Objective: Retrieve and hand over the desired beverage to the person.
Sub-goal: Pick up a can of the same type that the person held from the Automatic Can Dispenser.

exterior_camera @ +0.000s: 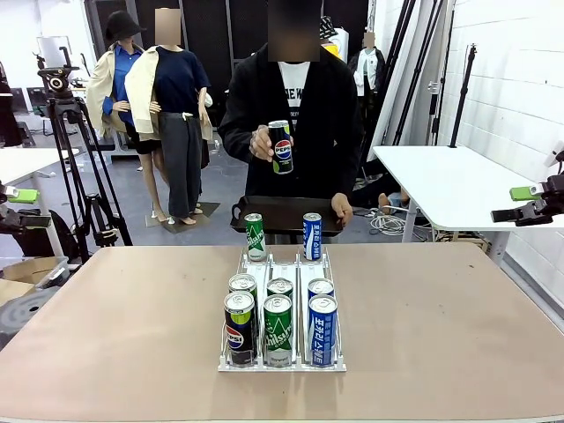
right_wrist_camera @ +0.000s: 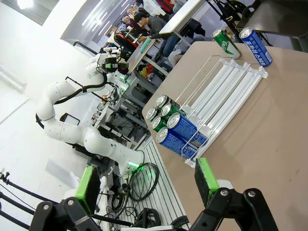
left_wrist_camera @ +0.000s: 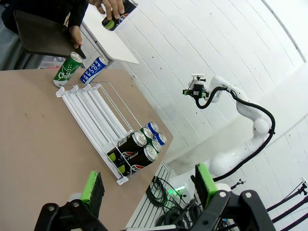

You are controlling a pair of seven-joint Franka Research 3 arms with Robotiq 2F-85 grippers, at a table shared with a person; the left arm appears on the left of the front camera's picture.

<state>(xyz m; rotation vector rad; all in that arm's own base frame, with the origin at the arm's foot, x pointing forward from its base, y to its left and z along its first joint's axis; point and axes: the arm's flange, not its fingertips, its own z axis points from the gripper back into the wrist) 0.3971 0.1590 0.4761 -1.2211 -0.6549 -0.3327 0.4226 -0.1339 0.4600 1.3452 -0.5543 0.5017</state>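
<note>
on the brown table a rack of cans sits. the person holds up a pepsi can, seemingly choosing. left gripper and right gripper hang empty, fingers apart; next, grasp the front pepsi.

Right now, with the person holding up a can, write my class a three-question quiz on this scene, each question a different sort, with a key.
1. True or false: the person holds a black Pepsi can in one hand and a dark tray in the other.
2. How many cans stand at the near end of the white rack? A three, B six, C nine.
3. Fill in: the left gripper and the right gripper are both ____, holding nothing.
Key: 1 true; 2 B; 3 open.
</note>
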